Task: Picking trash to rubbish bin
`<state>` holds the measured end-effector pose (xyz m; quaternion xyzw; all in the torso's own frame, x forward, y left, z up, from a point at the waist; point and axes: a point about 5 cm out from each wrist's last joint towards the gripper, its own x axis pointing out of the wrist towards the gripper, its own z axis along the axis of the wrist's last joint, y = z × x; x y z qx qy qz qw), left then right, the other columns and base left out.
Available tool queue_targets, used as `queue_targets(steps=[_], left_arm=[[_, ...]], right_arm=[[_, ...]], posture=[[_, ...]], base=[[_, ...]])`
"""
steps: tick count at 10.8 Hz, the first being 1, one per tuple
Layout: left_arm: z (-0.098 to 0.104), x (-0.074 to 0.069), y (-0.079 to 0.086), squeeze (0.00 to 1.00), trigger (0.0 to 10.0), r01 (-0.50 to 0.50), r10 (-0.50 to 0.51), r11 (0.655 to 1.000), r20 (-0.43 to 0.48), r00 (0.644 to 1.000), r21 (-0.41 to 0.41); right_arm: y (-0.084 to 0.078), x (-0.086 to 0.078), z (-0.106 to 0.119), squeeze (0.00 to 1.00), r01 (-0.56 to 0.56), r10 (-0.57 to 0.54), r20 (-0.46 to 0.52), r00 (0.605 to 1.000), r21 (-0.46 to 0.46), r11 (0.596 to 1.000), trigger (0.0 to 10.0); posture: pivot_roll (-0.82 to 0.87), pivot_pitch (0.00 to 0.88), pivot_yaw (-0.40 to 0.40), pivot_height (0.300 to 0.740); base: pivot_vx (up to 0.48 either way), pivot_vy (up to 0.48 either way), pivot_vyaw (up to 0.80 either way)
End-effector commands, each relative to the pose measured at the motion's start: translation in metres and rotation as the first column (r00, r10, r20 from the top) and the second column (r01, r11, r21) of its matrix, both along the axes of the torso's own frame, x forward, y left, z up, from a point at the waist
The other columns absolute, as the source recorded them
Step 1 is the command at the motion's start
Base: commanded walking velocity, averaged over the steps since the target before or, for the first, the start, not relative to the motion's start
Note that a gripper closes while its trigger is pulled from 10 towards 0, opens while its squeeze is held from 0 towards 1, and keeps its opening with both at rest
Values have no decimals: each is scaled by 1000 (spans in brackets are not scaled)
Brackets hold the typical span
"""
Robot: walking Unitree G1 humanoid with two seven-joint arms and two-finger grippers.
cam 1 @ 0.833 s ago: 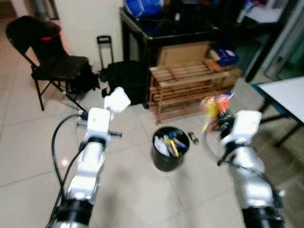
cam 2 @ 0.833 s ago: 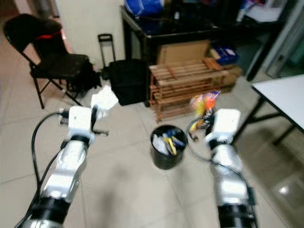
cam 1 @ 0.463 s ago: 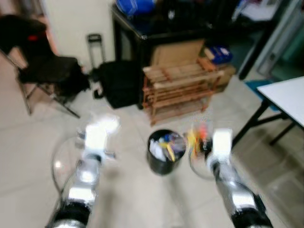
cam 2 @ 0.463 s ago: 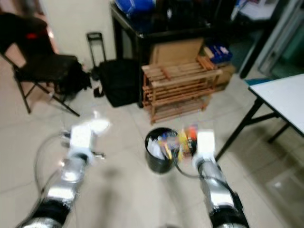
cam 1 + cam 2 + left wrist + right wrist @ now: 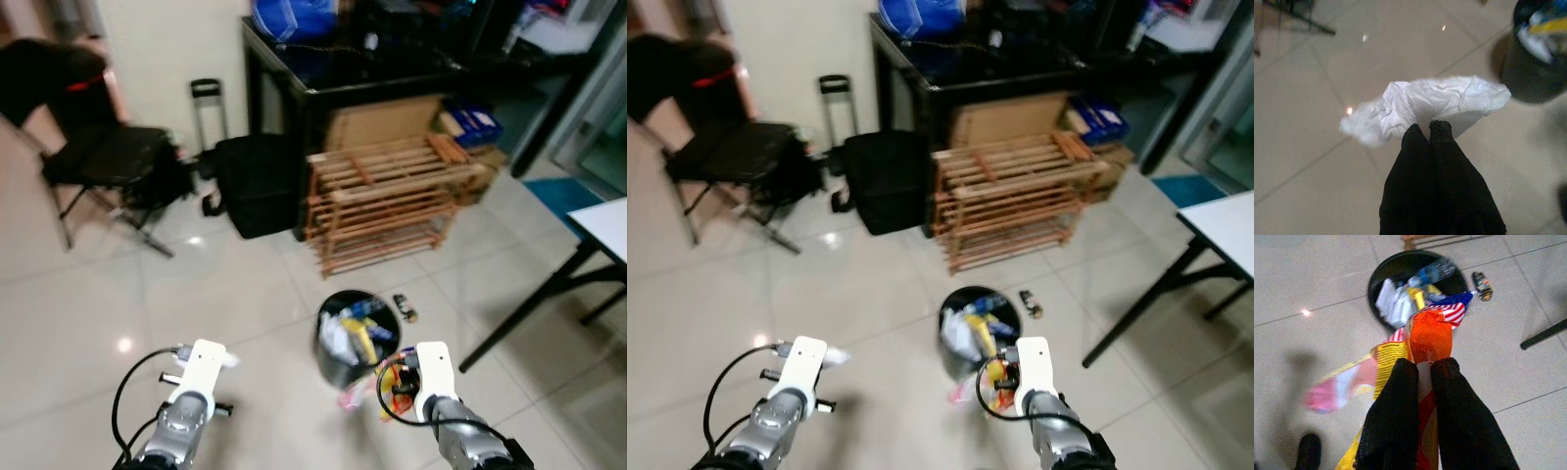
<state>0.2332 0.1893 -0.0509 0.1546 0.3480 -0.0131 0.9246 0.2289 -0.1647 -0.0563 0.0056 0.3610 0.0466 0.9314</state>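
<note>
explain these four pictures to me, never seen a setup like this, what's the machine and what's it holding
This is a walking humanoid robot with two silver arms, each ending in a two-fingered black tool. The two wide pictures come from cameras in its head, looking down at a tiled floor. The close-ups come from cameras on each wrist. The left tool pinches a crumpled white paper. The right tool pinches a colourful snack wrapper. Ahead stands a black rubbish bin holding trash, with a wooden rack behind it.
</note>
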Motion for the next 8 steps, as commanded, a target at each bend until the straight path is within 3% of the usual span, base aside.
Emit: queue_targets(steps=[1,4,6,8], left_arm=[[1,3,-10,0,10000,16,-16,1000,14,1000,-15],[3,7,-8,0,10000,17,-17,1000,27,999,-13],[5,9,-7,0,10000,27,-26,1000,35,999,-9],[6,10,-6,0,10000,46,-46,999,44,998,-4]], right_arm=[[-9,4,3,0,22,-21,25,999,-14,1000,10000],[-16,8,7,0,63,-61,49,997,-27,998,10000],[-18,7,6,0,85,-83,44,996,-43,995,10000],[-19,6,5,0,100,-96,51,994,-73,992,10000]], posture=[[10,31,-63,740],[9,40,-58,740],[9,53,-51,740],[-1,34,-34,740]], base=[[405,0,0],[405,0,0],[403,0,-800],[407,0,0]])
